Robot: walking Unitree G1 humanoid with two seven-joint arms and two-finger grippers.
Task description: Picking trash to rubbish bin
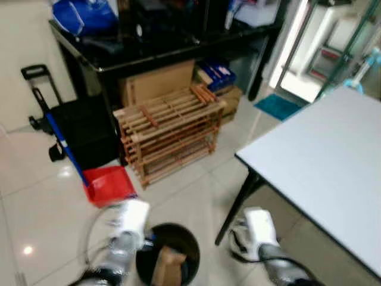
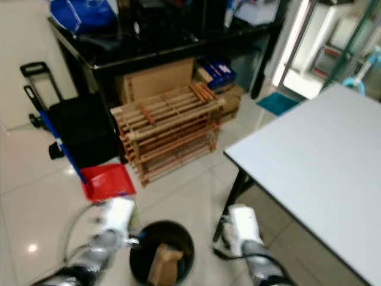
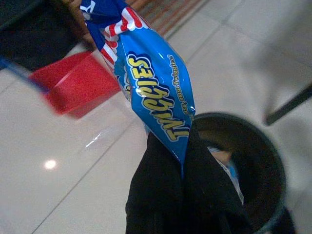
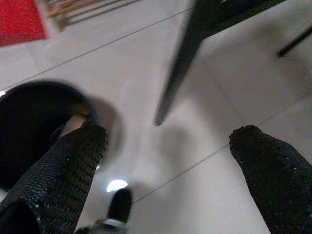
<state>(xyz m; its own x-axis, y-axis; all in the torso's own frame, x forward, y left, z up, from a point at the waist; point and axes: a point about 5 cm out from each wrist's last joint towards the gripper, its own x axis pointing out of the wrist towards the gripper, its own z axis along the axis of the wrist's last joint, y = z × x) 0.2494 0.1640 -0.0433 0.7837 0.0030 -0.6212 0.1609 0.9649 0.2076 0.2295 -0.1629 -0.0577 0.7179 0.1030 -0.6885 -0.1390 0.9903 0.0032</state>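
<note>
My left gripper [image 3: 183, 157] is shut on the lower end of a blue Twiggies snack packet [image 3: 156, 87], which sticks out beyond the fingers. It hangs just beside the rim of the round black rubbish bin [image 3: 258, 165]. From the head, the bin [image 1: 178, 238] stands on the tiled floor between my two arms, with a brown piece of trash [image 1: 168, 265] inside. The left wrist [image 1: 128, 219] is at the bin's left edge. My right gripper [image 4: 168, 134] is open over bare floor, to the right of the bin [image 4: 29, 122].
A white table [image 1: 333, 161] fills the right side, and its black leg [image 1: 238, 202] stands close to my right arm. Behind the bin lie a red dustpan [image 1: 110, 183], a wooden slatted rack [image 1: 169, 131], a black trolley [image 1: 71, 128] and a black table [image 1: 161, 47].
</note>
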